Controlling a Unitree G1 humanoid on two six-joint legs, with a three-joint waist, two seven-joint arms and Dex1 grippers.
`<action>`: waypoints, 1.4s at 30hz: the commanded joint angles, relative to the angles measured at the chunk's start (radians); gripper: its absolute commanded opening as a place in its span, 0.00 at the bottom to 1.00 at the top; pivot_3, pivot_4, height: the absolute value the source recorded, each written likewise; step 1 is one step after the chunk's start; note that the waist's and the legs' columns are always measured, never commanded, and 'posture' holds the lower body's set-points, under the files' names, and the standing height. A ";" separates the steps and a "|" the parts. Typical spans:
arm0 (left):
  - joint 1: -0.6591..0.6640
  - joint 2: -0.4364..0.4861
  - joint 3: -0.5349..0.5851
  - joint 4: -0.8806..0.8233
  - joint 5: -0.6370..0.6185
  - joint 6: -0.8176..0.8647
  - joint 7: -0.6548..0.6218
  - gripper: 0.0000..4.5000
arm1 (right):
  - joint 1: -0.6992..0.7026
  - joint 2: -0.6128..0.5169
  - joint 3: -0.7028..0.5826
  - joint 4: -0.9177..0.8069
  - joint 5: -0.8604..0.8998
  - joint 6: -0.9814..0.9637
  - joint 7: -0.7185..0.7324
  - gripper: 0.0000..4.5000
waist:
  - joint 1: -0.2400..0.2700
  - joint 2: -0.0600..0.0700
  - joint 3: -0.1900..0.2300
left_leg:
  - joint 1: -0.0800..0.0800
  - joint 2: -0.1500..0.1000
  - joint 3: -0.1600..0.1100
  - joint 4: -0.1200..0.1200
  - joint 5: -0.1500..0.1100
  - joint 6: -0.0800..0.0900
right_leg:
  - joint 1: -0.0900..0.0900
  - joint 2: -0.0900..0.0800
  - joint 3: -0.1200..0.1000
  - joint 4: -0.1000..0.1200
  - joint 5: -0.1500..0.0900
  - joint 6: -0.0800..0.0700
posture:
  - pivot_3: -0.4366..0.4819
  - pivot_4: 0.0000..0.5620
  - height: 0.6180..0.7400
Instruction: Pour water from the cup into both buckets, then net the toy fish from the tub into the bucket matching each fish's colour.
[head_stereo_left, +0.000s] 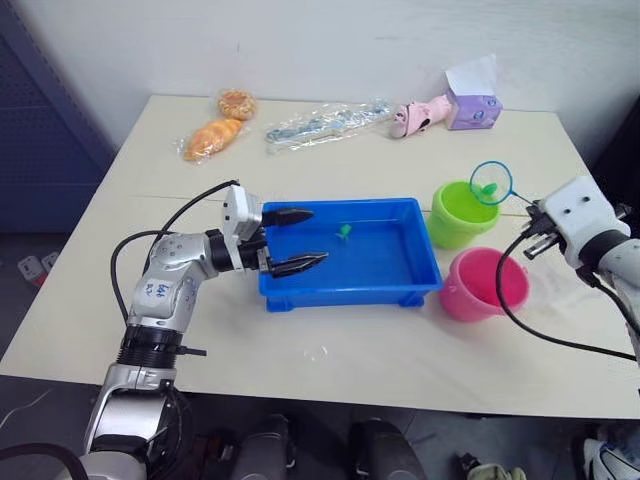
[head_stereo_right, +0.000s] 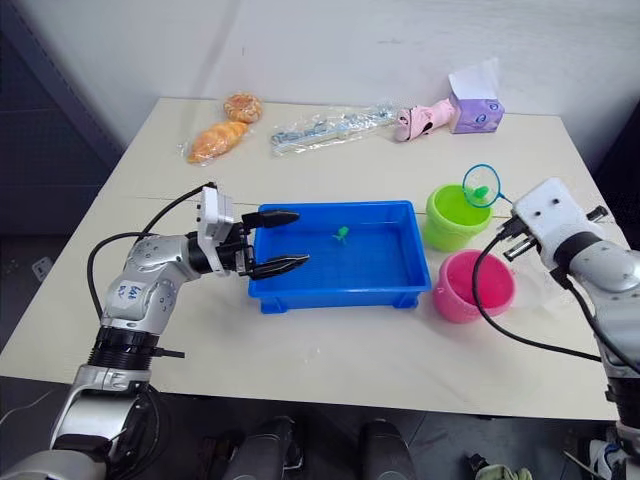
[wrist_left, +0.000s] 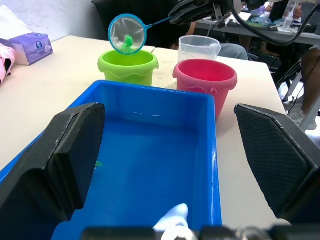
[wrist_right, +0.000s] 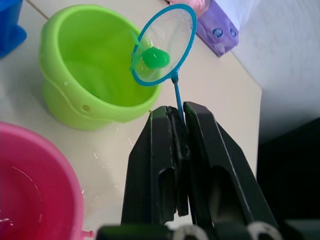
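Right claw (wrist_right: 179, 150), clamped on the net (wrist_right: 165, 47) stick, holds a green fish (wrist_right: 155, 57) over the green bucket's (wrist_right: 75, 75) rim.

Setting: an indoor robot test room or lab, not a home. Evidence follows. A plain beige rectangular table (head_stereo_left: 330, 350) stands against a bare white wall (head_stereo_left: 330, 40), with props laid along the far edge, well beyond the left gripper (head_stereo_left: 296, 240): bagged bread rolls (head_stereo_left: 213, 138), a purple tissue box (head_stereo_left: 474, 108). In the left wrist view, beyond the right gripper (wrist_left: 192, 9), a second desk (wrist_left: 260, 25) carries bottles and clutter.
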 joint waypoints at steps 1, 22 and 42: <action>-0.005 -0.002 0.036 -0.028 -0.030 -0.036 -0.014 0.99 | 0.033 -0.068 0.034 0.015 -0.141 -0.176 -0.006 0.00 | 0.006 0.000 0.000 | 0.000 0.000 0.000 0.000 0.000 0.000 | 0.000 0.000 0.000 0.000 0.000 0.000 | 0.48 0.27 1.00; 0.035 0.073 0.081 0.017 -0.017 -0.127 -0.062 0.99 | -0.127 0.135 -0.190 -0.336 0.461 0.575 0.106 0.00 | 0.008 0.000 0.000 | 0.000 0.002 -0.004 0.000 0.001 -0.001 | 0.002 0.002 -0.002 0.000 0.000 0.000 | 0.48 0.27 1.00; 0.064 0.109 0.097 -0.026 -0.016 -0.130 -0.031 0.99 | -0.355 0.259 0.095 -0.360 0.467 1.192 -0.074 0.00 | 0.005 0.000 0.000 | 0.000 0.000 -0.004 0.000 0.000 0.000 | 0.001 0.000 -0.002 0.000 0.000 0.000 | 0.48 0.27 1.00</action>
